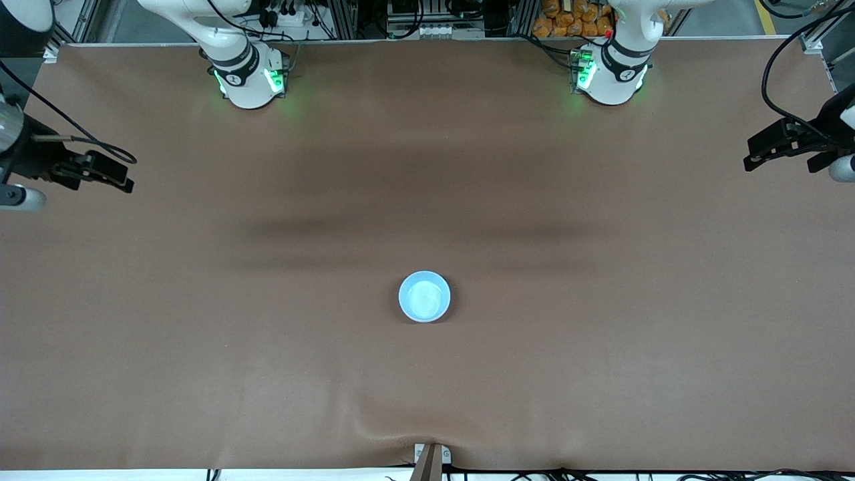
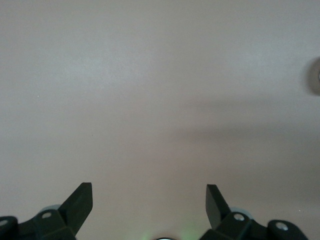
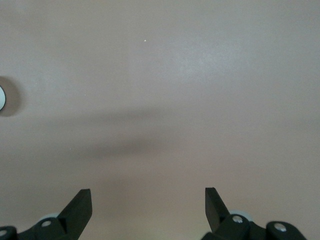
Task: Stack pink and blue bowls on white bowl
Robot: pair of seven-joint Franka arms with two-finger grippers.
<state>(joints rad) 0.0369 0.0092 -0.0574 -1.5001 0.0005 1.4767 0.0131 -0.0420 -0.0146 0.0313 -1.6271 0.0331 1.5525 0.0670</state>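
Observation:
A light blue bowl [image 1: 424,296] stands upright on the brown table, about midway between the two arms' ends and in the half nearer the front camera. Its rim just shows at the edge of the right wrist view [image 3: 1,97]. No pink bowl or white bowl shows in any view. I cannot tell whether any bowl lies under the blue one. My left gripper [image 1: 753,159] waits, open and empty, above the left arm's end of the table; the left wrist view [image 2: 149,186] shows bare table under it. My right gripper [image 1: 125,182] is moving, open and empty, above the right arm's end [image 3: 148,190].
The brown table cover [image 1: 427,387] has a raised wrinkle near a small metal bracket [image 1: 431,454] at the edge nearest the front camera. The two arm bases [image 1: 250,80] [image 1: 611,77] stand along the edge farthest from it.

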